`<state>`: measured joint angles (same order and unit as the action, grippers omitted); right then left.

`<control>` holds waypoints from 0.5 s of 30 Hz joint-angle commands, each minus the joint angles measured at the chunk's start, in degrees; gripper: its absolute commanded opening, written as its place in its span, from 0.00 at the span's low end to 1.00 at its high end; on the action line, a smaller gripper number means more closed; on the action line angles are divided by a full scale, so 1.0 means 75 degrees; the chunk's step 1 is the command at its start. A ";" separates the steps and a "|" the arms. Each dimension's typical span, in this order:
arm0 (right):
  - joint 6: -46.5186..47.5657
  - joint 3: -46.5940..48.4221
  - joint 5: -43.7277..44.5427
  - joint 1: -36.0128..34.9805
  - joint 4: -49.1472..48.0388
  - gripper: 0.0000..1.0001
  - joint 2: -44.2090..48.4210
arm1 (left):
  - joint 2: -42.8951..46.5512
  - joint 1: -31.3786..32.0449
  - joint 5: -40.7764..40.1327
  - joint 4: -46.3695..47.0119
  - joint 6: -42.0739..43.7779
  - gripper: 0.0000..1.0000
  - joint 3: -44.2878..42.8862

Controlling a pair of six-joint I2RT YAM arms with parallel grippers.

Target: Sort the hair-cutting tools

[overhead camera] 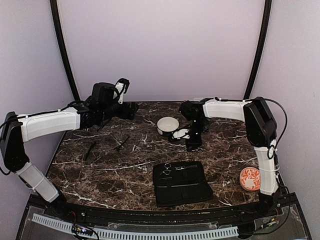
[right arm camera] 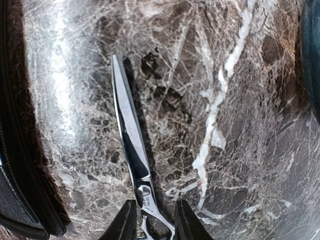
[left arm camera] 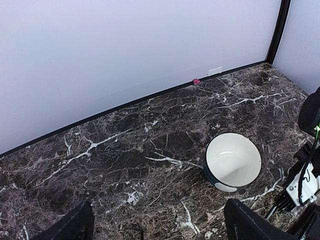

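A pair of silver scissors point(right arm camera: 131, 145) lies flat on the marble table point(right arm camera: 240, 150), blades pointing away from the right gripper point(right arm camera: 155, 227). Its fingers point(right arm camera: 125, 225) stand partway closed on either side of the handle, just behind the pivot; whether they press it cannot be told. The black case point(right arm camera: 15, 190) lies just beside that gripper. The left gripper point(left arm camera: 157, 220) hangs wide open and empty above the table, with the white bowl point(left arm camera: 233, 161) ahead of it to the right.
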<state>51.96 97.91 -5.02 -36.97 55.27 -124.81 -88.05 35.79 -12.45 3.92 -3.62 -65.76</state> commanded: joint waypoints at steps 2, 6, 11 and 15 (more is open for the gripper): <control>0.0017 -0.0123 0.0159 -0.0107 -0.0163 0.23 -0.0133 | 0.0083 -0.0026 -0.0005 -0.0066 0.0102 0.93 -0.0156; 0.0049 -0.0275 0.0105 -0.0153 -0.0186 0.23 -0.0052 | 0.0040 -0.0026 -0.0005 -0.0066 0.0132 0.93 -0.0162; 0.0057 -0.0428 0.0219 -0.0190 -0.0290 0.23 -0.0087 | -0.0001 -0.0026 0.0007 -0.0073 0.0142 0.92 -0.0162; 0.0032 -0.0411 0.0190 -0.0192 -0.0232 0.14 -0.0161 | -0.0036 -0.0026 0.0002 -0.0078 0.0154 0.92 -0.0166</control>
<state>52.10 96.31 -3.81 -37.60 54.11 -125.03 -88.23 35.79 -12.47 3.31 -3.20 -65.76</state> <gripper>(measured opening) 0.179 0.923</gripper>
